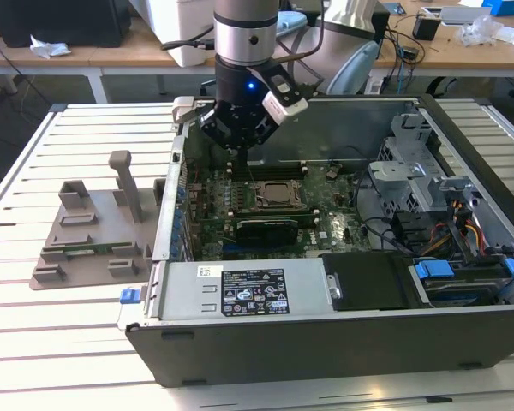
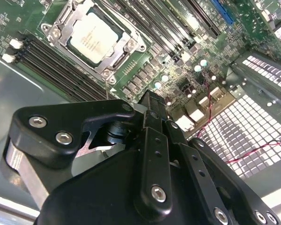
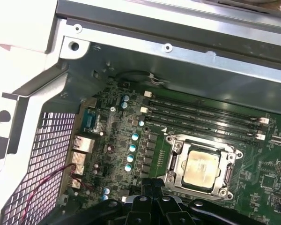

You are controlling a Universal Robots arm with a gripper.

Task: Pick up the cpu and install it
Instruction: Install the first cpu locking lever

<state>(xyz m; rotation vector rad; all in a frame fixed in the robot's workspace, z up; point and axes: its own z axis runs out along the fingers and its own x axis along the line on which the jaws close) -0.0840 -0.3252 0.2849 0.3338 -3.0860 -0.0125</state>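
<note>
The cpu (image 2: pixel 94 35) lies flat in the metal-framed socket on the green motherboard, its silver top facing up; in the first wrist view the cpu (image 3: pixel 202 168) looks pale gold. In the exterior view the cpu (image 1: pixel 278 195) sits mid-board inside the open computer case. My gripper (image 1: pixel 234 147) hangs over the board, a little behind the socket and toward the exterior view's left. Its black fingertips (image 2: pixel 150 101) are pressed together with nothing between them, clear of the cpu. The gripper (image 3: pixel 152 186) tips point at the board beside the socket.
A grey plastic holder (image 1: pixel 94 231) stands on the slatted table at the exterior view's left. Memory slots (image 3: pixel 201 117) run along the socket. The case wall (image 1: pixel 170 214), the perforated rear panel (image 2: pixel 253 136) with a red wire, and a drive cage (image 1: pixel 411 171) hem the board in.
</note>
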